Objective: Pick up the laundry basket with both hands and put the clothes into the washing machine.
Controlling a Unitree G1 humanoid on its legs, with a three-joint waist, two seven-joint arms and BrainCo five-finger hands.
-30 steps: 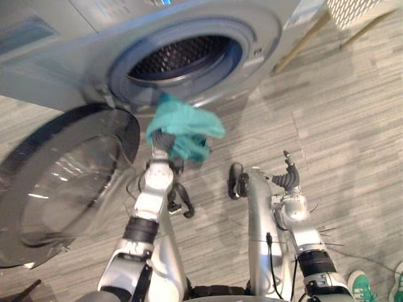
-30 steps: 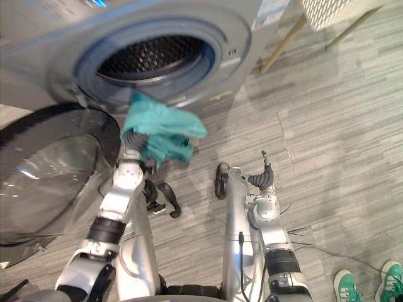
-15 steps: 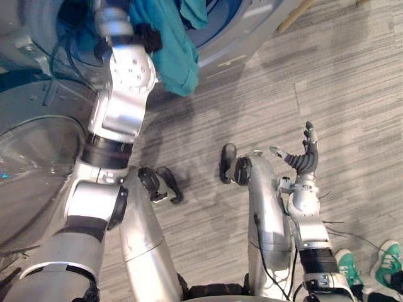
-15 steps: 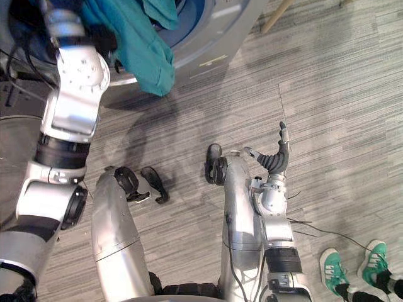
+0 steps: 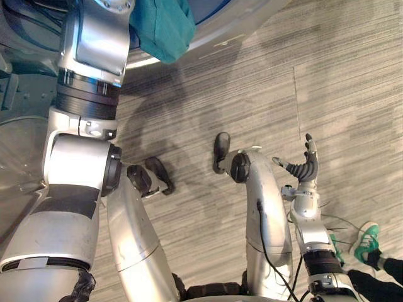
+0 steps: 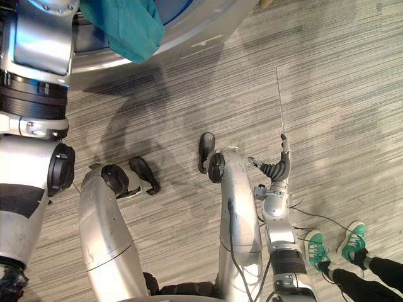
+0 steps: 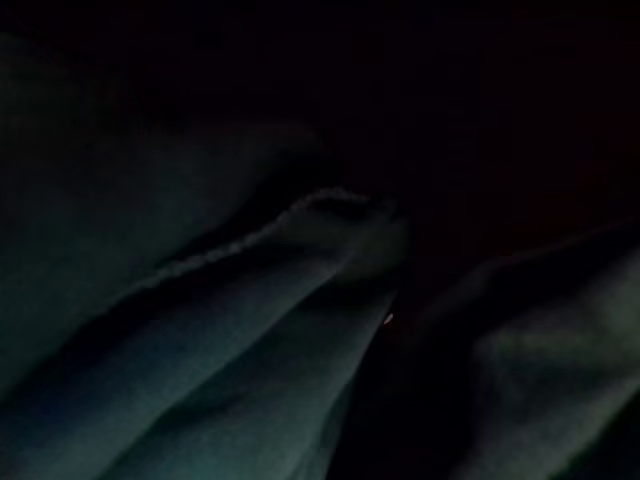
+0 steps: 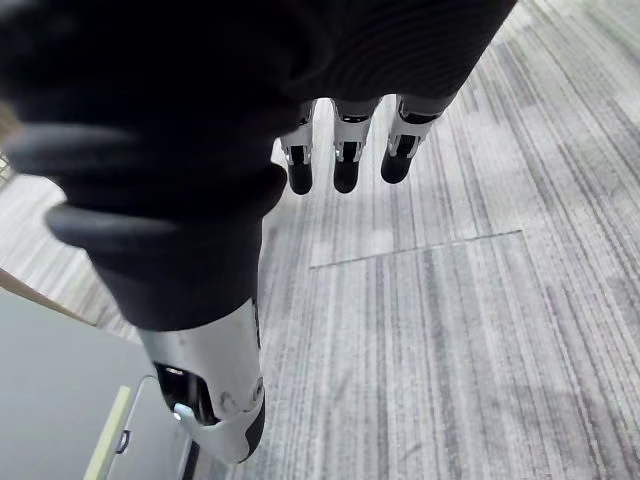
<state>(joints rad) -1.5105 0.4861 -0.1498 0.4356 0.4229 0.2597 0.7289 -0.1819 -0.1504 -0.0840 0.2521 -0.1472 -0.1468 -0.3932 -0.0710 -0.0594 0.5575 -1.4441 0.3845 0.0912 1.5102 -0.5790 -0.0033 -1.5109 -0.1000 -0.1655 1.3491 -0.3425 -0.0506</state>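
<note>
Loading step in hand: the left arm reaches up and far-left into the mouth of the washing machine, and a teal garment sits at that opening. Part of it is past the rim and a fold hangs down outside over the lower lip. The left wrist view is dark, with folds of the same teal cloth close against the camera. Whether the left hand grips the cloth or lies loose in it, I cannot tell. The right hand hangs at near right, well apart from the machine and above bare floor. Its fingers are straight and slightly spread, the thumb is out to one side, and it holds nothing. Judgement: the garment is partway in, not fully loaded. The next move calls for carrying the cloth deeper into the drum so the hanging fold clears the rim, then letting go and drawing the arm out without dragging the cloth back. Risk: the loose fold could catch on the lip or slide out onto the floor. Floor is grey striped carpet tile with visible seams, flat and dry-looking. A person's green shoes stand at near right, just beside the right arm, so keep any swing on that side small.
</note>
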